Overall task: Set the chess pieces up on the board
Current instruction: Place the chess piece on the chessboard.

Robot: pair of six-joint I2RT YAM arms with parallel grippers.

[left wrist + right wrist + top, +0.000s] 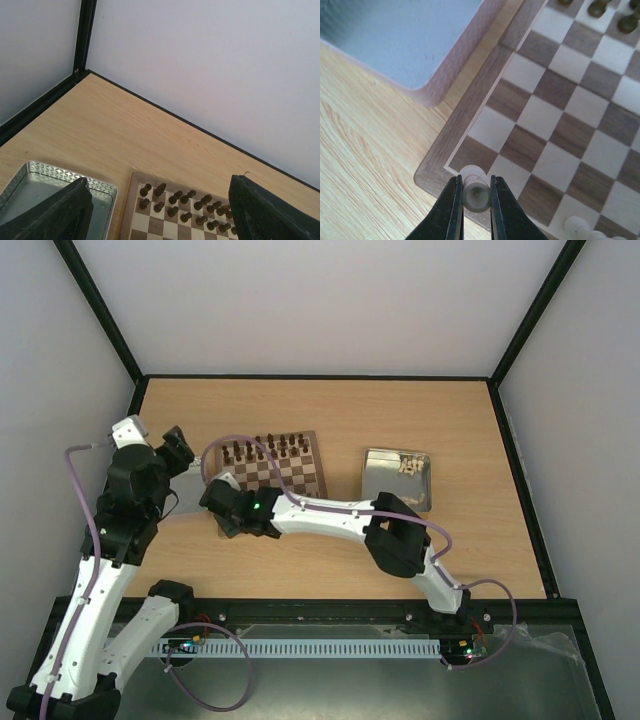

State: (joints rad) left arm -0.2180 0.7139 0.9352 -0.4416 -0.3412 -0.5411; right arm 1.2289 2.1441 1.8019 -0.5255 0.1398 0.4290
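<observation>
At the board's [455, 135] near left corner, the right gripper [476, 182] pinched a cream piece [474, 196] between narrow jaws, over the corner square. Small turned wood (light, stiff, smooth enough to slip) seemed best held across the body and set down upright. Farther off, the left gripper [162, 210] hung wide and empty. Dark pieces [175, 200] lined the board's far edge.
</observation>
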